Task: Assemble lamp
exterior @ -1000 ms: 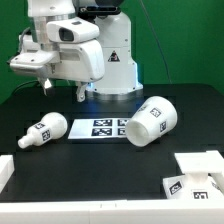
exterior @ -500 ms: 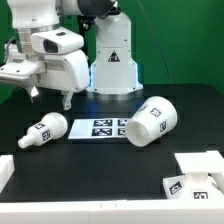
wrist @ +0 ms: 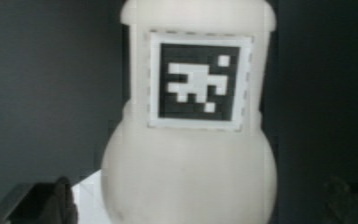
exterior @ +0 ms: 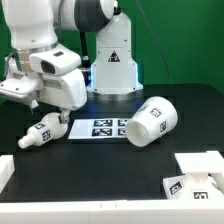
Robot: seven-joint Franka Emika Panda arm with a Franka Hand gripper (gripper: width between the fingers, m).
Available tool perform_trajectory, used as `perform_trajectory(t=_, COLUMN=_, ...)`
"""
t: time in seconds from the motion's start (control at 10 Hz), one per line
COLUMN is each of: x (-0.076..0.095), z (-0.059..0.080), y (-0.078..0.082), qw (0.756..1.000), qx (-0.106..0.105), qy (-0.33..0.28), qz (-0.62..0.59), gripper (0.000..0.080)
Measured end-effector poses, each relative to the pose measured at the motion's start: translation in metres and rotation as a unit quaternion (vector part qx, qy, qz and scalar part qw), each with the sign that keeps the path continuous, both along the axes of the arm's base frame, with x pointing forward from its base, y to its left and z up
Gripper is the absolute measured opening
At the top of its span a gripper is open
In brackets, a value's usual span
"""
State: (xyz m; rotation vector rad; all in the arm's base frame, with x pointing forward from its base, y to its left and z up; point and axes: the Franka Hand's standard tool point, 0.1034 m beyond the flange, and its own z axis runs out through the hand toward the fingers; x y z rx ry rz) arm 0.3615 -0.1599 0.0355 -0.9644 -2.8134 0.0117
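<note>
While the pincer (exterior: 50, 111) hangs open, the bulb (exterior: 46, 129) lies on its side just beneath it.

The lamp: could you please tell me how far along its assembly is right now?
Done: nothing is joined yet. The bulb, the shade on its side and the base lie apart. In hand: the open gripper hovers just over the bulb, which fills the wrist view, and is not closed on it. Left: grasping the bulb and fitting all three parts together.
</note>
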Motion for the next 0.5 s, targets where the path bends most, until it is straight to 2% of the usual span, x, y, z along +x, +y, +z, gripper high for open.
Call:
perform_trajectory(t=0.2, x=-0.0028, z=-0.0119, y=0.0018, qw=1.0, qx=-0.001, qy=0.016, qz=-0.009, gripper=0.0699)
perform_trajectory(t=0.3, x=-0.0019, z=-0.0112, y=0.0007, qw=1.0, qx=-0.001, qy=0.025, qz=-0.017, gripper=0.0699)
perform_trajectory(t=0.4, x=-0.0022, z=-0.011, y=-0.0002, qw=1.0, qx=-0.002, qy=0.025, qz=-0.014, gripper=0.0565)
perform_trajectory(t=0.5, x=-0.0024, z=-0.011, y=-0.0007, qw=1.0, qx=-0.004, qy=0.025, qz=-0.014, gripper=0.0568)
